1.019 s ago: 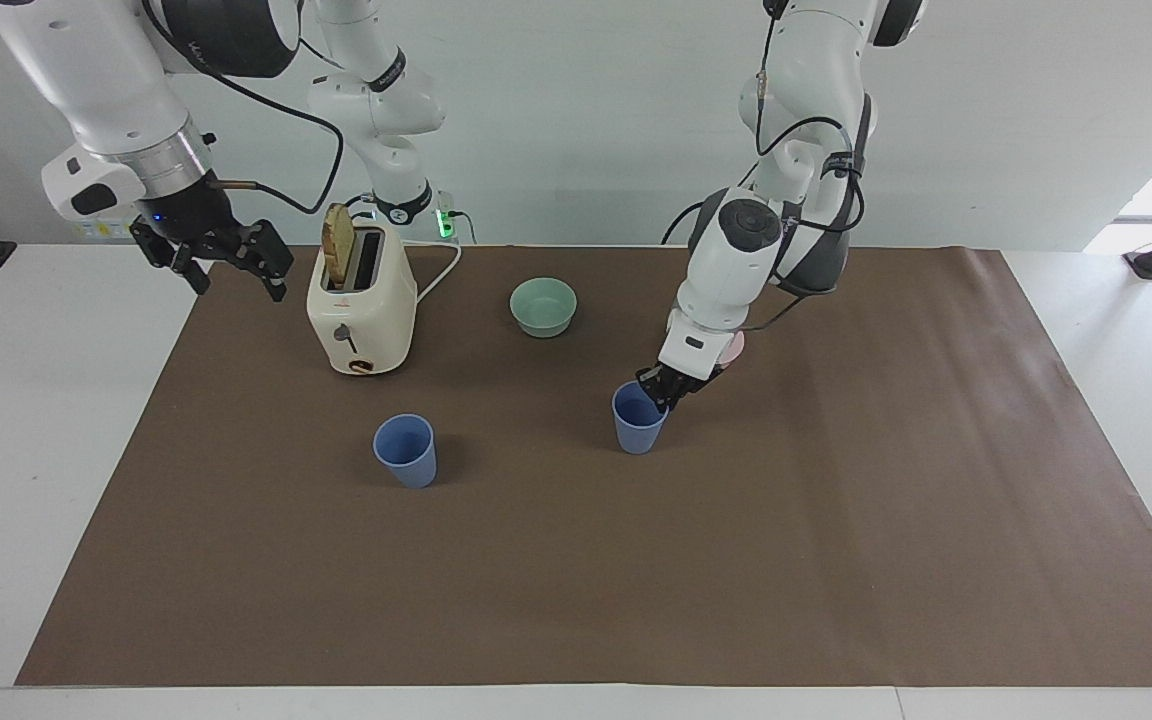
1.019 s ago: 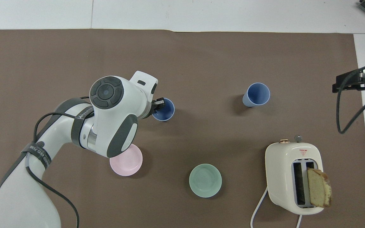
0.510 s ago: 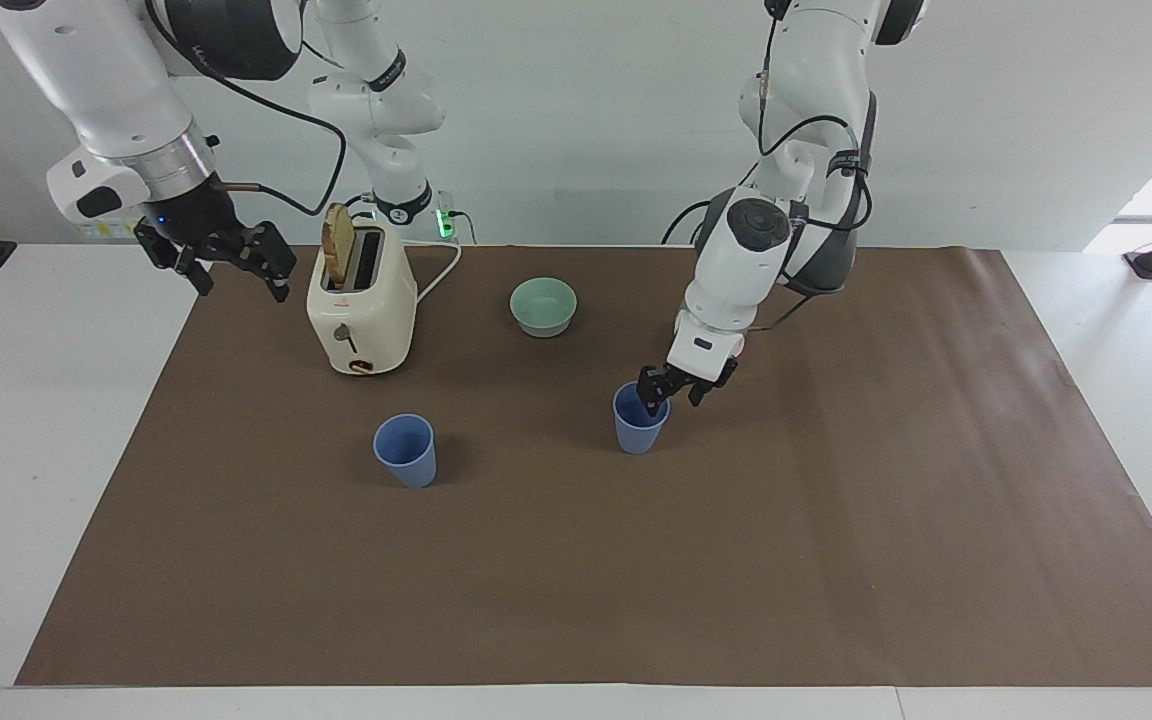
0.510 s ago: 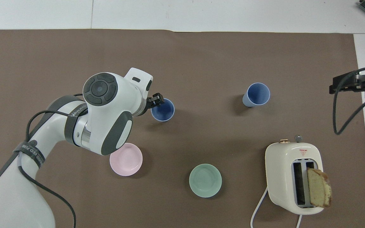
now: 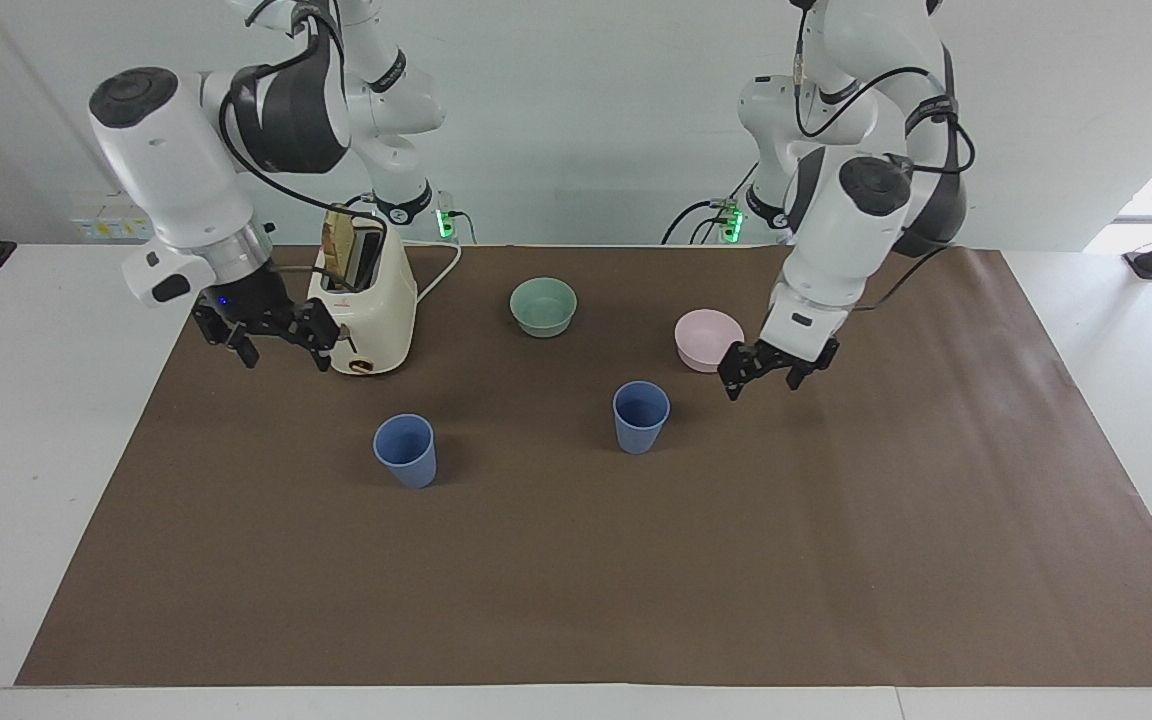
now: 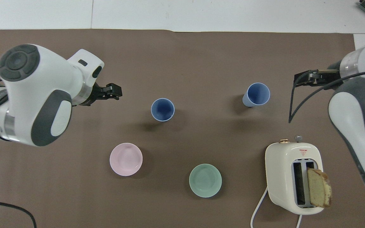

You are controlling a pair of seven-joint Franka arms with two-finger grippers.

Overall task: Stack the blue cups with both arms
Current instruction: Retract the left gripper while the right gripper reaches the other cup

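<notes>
- Brown mat point(image 5: 576, 560) covers the white table, pale wall at the robots' end.
- I see both blue cups upright on the mat, well apart, not stacked: one blue cup point(image 5: 641, 416) point(image 6: 162, 109) mid-table, the other blue cup point(image 5: 405, 450) point(image 6: 256, 95) toward the right arm's end.
- Left gripper point(image 5: 762, 371) point(image 6: 112, 91) hangs over bare mat beside the mid-table cup, fingers spread, holding nothing, clear of the cup.
- Pink bowl point(image 5: 708, 339) point(image 6: 126, 159) sits just beside the left gripper in the facing view, nearer to the robots than the mid-table cup.
- Green bowl point(image 5: 543, 306) point(image 6: 205, 180) is nearer to the robots, between the pink bowl and the toaster.
- Cream toaster point(image 5: 364, 305) point(image 6: 293, 177) with a bread slice point(image 5: 339, 248) point(image 6: 319, 192) sticking out of a slot; its white cord point(image 5: 436, 275) runs toward the robots.
- Right gripper point(image 5: 270, 335) point(image 6: 309, 78) is raised, just beside the toaster at the mat's edge, fingers apart, empty.
- I see nothing lying between the two cups.
</notes>
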